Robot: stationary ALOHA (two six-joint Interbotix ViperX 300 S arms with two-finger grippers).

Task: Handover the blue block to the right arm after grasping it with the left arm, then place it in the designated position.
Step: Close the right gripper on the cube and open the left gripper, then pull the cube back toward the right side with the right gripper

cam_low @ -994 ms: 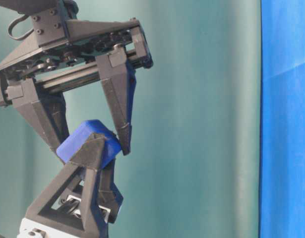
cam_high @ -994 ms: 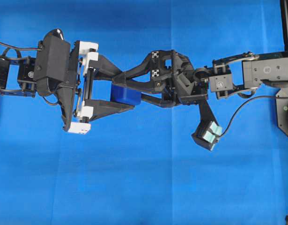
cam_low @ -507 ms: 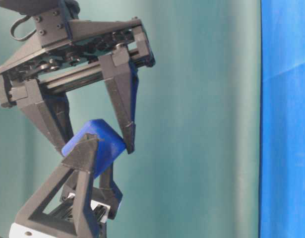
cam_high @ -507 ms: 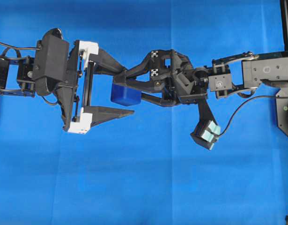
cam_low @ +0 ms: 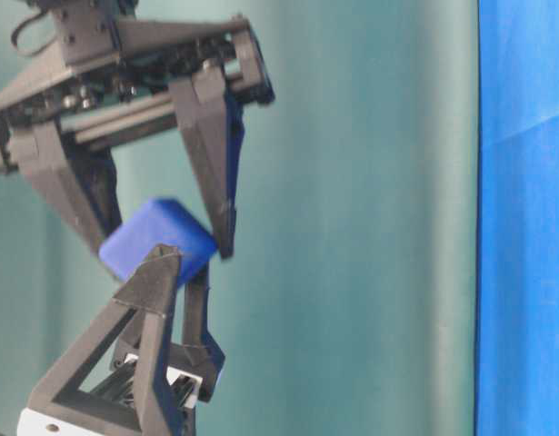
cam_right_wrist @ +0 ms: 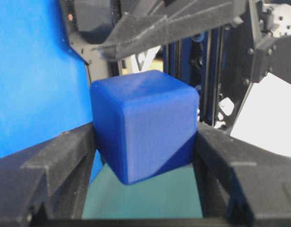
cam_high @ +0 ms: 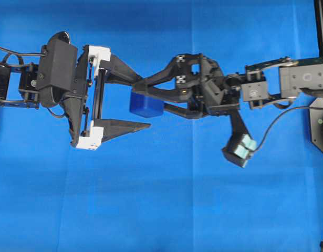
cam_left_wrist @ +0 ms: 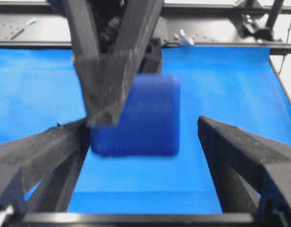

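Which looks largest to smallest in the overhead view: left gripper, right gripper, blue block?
1. left gripper, the bulkiest, jaws spread wide.
2. right gripper, slimmer, clamped on the block; it may sit at a different height, so this order is unsure.
3. blue block, clearly smallest.

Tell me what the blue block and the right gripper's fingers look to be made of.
Blue block: likely matte plastic, possibly printed; smooth, even colour, rounded edges, no gloss. Right gripper fingers: likely rigid black plastic; rough, grainy, speckled surface.
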